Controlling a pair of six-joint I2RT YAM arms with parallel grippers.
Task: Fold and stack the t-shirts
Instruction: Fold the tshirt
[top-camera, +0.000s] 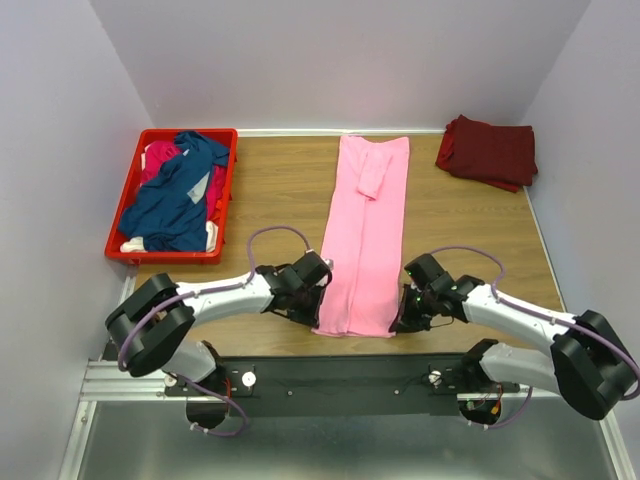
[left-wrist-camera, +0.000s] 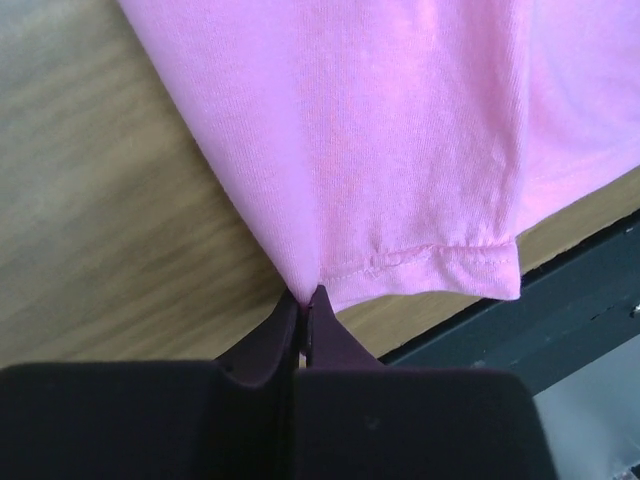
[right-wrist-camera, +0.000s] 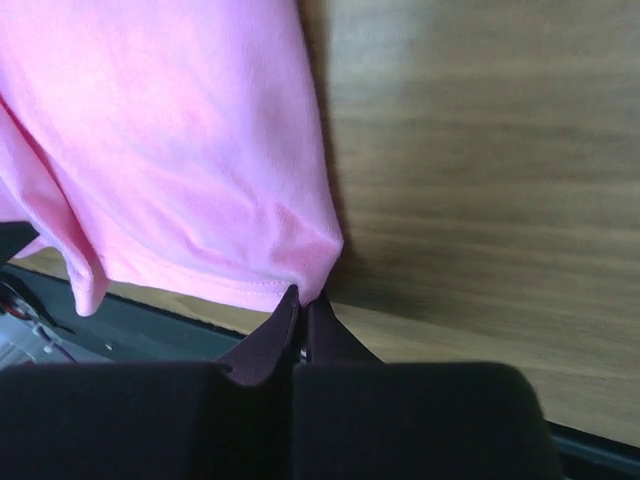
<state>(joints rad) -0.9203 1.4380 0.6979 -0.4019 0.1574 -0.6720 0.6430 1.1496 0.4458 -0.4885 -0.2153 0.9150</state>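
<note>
The light pink t-shirt (top-camera: 365, 230) was laid as a long strip down the middle of the table (top-camera: 270, 180). Its near left hem corner was pinched tight in the left gripper (left-wrist-camera: 305, 298), and its near right corner was clamped by the right gripper (right-wrist-camera: 303, 298). A folded maroon t-shirt (top-camera: 488, 150) was seen at the far right corner.

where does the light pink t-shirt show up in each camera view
Top external: light pink t-shirt, a long strip down the middle of the wooden table.
Left wrist: upper right, hem corner in the left gripper.
Right wrist: upper left, hem corner in the right gripper.
Shared landmark: the shirt's near hem on the wood.
</note>
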